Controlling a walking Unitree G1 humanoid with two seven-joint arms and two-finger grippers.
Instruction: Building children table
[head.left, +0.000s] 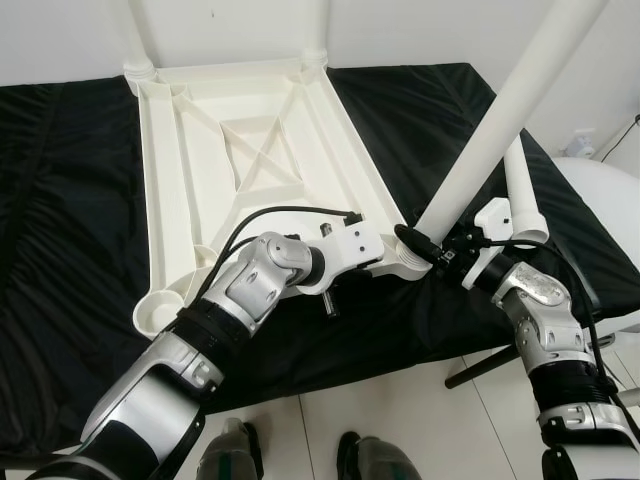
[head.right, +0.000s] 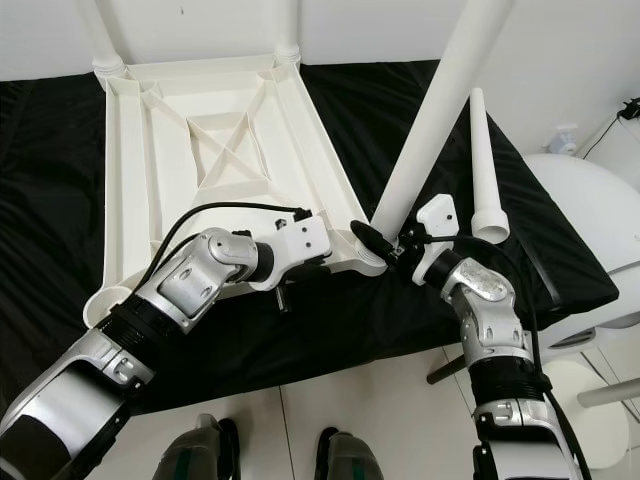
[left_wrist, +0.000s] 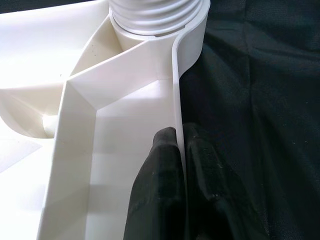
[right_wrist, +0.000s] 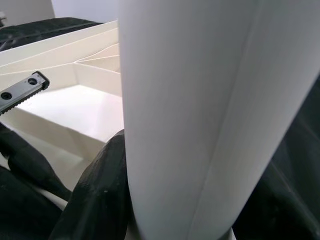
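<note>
Left eye view gives you the white plastic tabletop (head.left: 250, 150) lying upside down on a black-covered bench (head.left: 60, 200), its ribbed underside facing up and its near right corner lying short of the bench's front edge. Two legs already stand in the far corner sockets, and the near left corner socket (head.left: 157, 312) is open.

Your left arm reaches forward and across from the lower left, elbow bent and wrist turned toward the near right corner. In the left wrist view you can see the left gripper (left_wrist: 181, 150) pinching the thin side wall of the tabletop, one black finger (left_wrist: 160, 170) inside the rim and the other outside, closed tight on the plastic just short of the threaded corner socket (left_wrist: 160, 15).

Your right arm comes up from the lower right, forearm angled inward, wrist bent toward the same corner. The right gripper (head.left: 425, 245) clamps around the lower end of a long white table leg (head.left: 500, 110), which leans up and to the right from the corner socket (head.left: 405, 265). In the right wrist view that leg (right_wrist: 200, 115) sits between the fingers, with one black finger (right_wrist: 100, 190) pressed against it.

A loose fourth leg (head.right: 484, 170) lies on the bench near its right edge, just beyond the right wrist. Below the front edge you see the robot's feet (head.left: 300, 455) on the pale floor.
</note>
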